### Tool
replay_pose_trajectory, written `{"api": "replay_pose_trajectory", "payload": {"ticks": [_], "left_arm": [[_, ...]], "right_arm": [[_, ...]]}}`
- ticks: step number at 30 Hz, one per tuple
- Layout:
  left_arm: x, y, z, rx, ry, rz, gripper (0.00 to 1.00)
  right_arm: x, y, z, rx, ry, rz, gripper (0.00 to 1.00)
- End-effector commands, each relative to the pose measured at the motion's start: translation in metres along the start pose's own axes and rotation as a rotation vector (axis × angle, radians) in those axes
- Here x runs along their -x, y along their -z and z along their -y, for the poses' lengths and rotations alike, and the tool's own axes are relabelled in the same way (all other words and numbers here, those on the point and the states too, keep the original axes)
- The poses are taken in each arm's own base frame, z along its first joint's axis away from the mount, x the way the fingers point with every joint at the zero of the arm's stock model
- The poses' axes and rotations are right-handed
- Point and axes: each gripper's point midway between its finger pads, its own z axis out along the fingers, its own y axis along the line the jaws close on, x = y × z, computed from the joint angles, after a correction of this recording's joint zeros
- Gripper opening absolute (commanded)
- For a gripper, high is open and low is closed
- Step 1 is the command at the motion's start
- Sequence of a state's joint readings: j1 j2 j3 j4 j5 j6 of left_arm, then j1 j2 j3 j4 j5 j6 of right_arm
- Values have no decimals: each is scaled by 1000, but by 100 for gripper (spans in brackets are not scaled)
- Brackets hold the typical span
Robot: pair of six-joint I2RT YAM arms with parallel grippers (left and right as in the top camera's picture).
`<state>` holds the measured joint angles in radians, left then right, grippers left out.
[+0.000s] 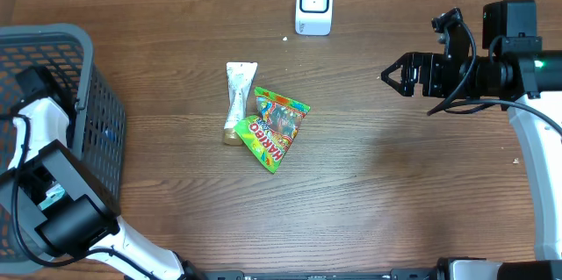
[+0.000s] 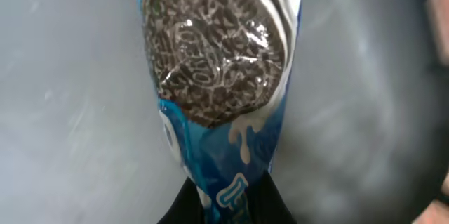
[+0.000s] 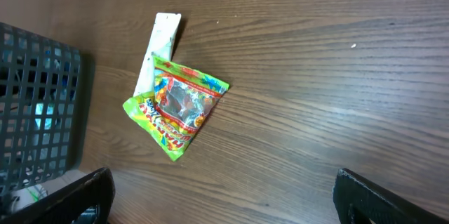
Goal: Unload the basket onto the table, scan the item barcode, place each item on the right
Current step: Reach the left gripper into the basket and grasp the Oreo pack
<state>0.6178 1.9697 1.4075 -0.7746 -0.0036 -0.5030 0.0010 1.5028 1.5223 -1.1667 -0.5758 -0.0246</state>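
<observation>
The task looks to be at an early step. The left gripper point(image 2: 224, 199), down in the basket point(image 1: 53, 39), is clamped tight on the end of an Oreo pack point(image 2: 217, 76), which is not yet lifted out. Nothing is at the scanner point(image 1: 314, 4), which stands at the far edge of the table point(image 1: 395, 192) (no barcode shows on the pack's visible face). The right gripper point(image 1: 392, 76) hovers wide open, empty. A Haribo bag point(image 1: 274, 129) and a white bar point(image 1: 238, 100) lie mid-table. Left to do: lift, carry, present the barcode.
</observation>
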Motion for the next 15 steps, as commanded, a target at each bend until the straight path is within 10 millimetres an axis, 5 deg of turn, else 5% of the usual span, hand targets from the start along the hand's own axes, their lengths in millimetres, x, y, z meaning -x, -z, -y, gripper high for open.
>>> {"api": "replay_pose_trajectory", "payload": {"ticks": [1,8,11,15], "left_arm": [[31,67,12,-46,-91,93,4],[47,224,37,-197,-210,287,4],[24,297,67,-392,-394,377,4],[-21,347,99,-565,-577,421,4]], "right_arm": [[7,4,-6,6,19,25,100],[7,4,-6,6,19,25,100],[7,4,-6,6,19,26,100],[8,4,-6,6,21,28,100]]}}
